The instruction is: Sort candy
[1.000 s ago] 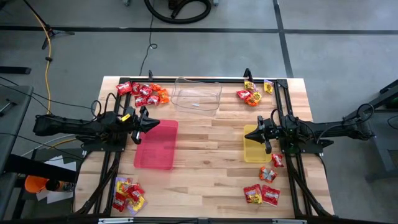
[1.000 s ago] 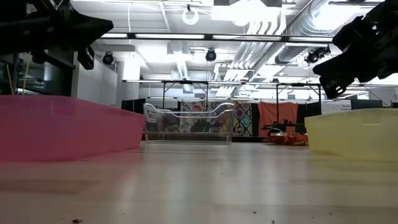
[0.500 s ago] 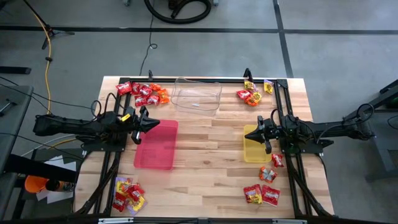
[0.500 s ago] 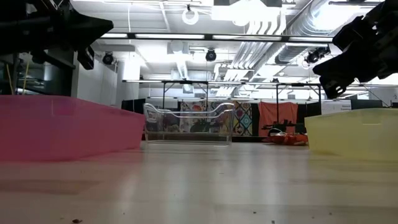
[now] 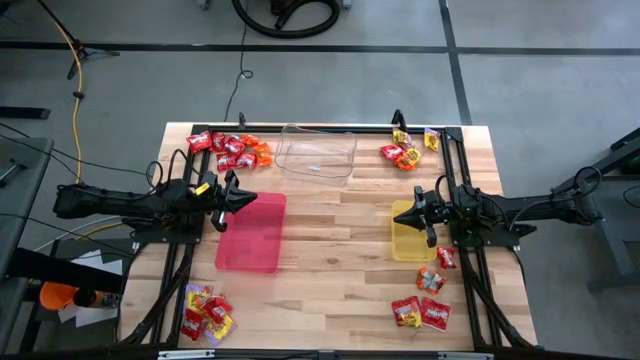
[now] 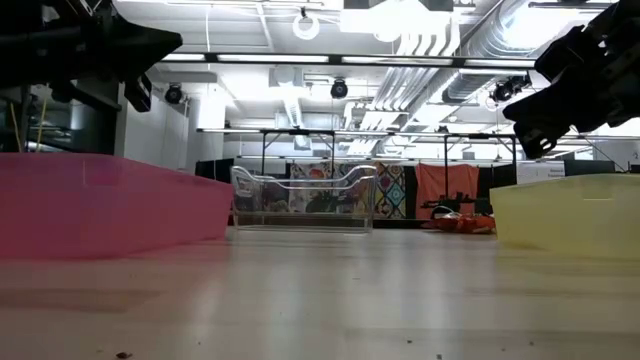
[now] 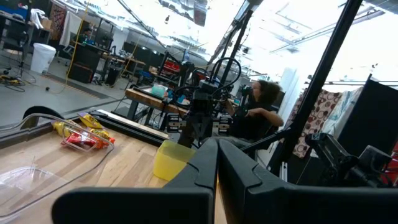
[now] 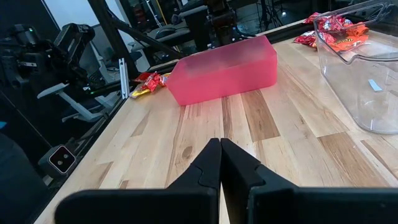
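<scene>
Candy lies in four heaps on the table top: red and orange packets at the far left point(image 5: 231, 150), orange and yellow ones at the far right point(image 5: 408, 150), red and yellow ones at the near left point(image 5: 206, 312), red ones at the near right point(image 5: 425, 300). My left gripper point(image 5: 250, 198) hangs shut over the left edge of the red tray point(image 5: 251, 232). My right gripper point(image 5: 411, 210) hangs shut over the yellow tray point(image 5: 410, 240). Neither touches anything. In the wrist views both finger pairs are pressed together, the left gripper point(image 7: 216, 152) and the right gripper point(image 8: 220, 149).
A clear plastic tray point(image 5: 318, 154) stands at the far middle, and the low view shows that clear tray point(image 6: 303, 200) between the red tray point(image 6: 110, 205) and the yellow tray point(image 6: 570, 212). Bare wood lies between the trays. A person point(image 7: 261, 112) sits beyond the table.
</scene>
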